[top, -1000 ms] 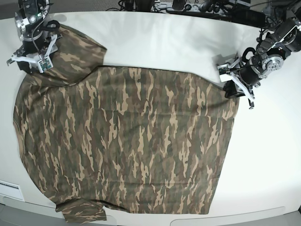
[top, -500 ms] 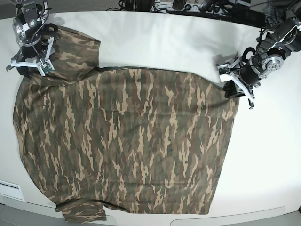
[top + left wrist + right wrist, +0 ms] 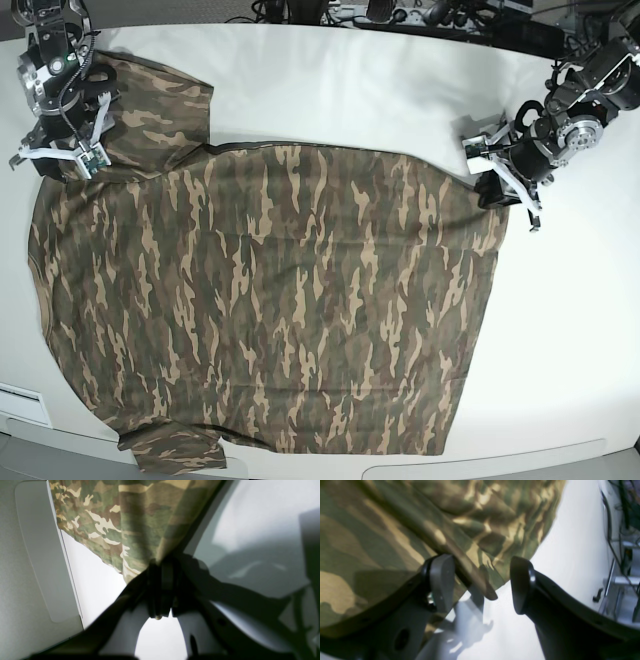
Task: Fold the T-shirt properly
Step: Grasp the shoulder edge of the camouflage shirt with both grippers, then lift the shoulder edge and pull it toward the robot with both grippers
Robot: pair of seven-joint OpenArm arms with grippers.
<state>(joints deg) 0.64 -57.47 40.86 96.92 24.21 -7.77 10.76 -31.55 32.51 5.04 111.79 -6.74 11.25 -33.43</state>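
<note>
Camouflage cloth in olive green, brown and tan: large short-sleeved soft T-shirt point(image 3: 270, 300), spread flat and nearly smooth across the white table point(image 3: 400, 90), filling most of it. Lies sideways to the base view, sleeves towards that view's left, straight hem towards its right.

At the far hem corner, on the base view's right: left gripper point(image 3: 497, 190), black, raised above the tabletop. Seen from its own wrist camera point(image 3: 161, 580), jaws pressed together with the cloth gathering in taut lines into them, so clamped on the T-shirt's corner. Probably serves to hold or carry that corner, ready for lifting the far edge over.

At the far sleeve point(image 3: 155, 105), on the base view's left: right gripper point(image 3: 62, 150), poised at the sleeve's outer edge. From its wrist camera point(image 3: 482, 585), dark pads standing well apart, a raised ridge of sleeve fabric running between them and ending at the bare table. Nothing pinched here; cannot tell whether the nearer pad touches the cloth. Likely lined up this way so that closing catches the folded edge and not a single loose layer.

Near sleeve point(image 3: 175, 450) untouched at the table's front edge. No fold made yet, by the look of it. Risk: with one side gripped and the other not, any pull skews the shirt.
</note>
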